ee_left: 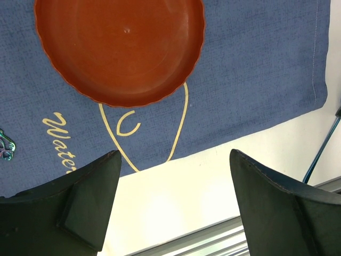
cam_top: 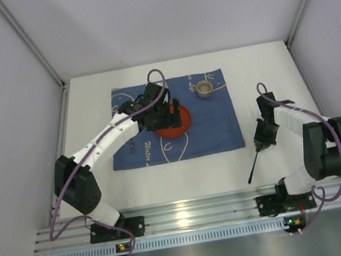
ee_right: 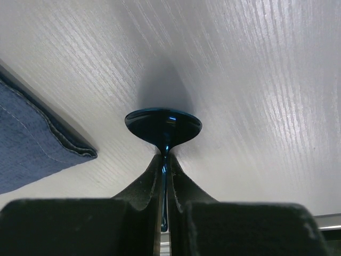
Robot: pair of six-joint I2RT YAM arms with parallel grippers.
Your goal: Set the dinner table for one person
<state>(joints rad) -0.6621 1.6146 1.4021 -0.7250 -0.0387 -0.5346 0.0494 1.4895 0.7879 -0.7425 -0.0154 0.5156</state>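
Note:
The white dinner table (cam_top: 87, 115) carries a blue cloth (cam_top: 213, 131). A red plate (cam_top: 178, 125) lies on the cloth. My left gripper (cam_top: 162, 111) hangs open and empty over the plate's far side. In the left wrist view the plate (ee_left: 120, 48) fills the top and my open gripper (ee_left: 173, 154) frames bare table (ee_left: 176, 197). My right gripper (cam_top: 263, 141) is shut on a dark blue spoon (cam_top: 253, 168) right of the cloth. In the right wrist view my gripper (ee_right: 165, 157) pinches the neck, and the spoon bowl (ee_right: 162, 126) rests on or just above the table (ee_right: 256, 80).
A small cup (cam_top: 204, 88) stands on the cloth's far right part. A small iridescent utensil (cam_top: 133, 145) lies on the cloth left of the plate; it also shows in the left wrist view (ee_left: 5, 145). The ribbed aluminium rail (cam_top: 203, 210) runs along the near edge.

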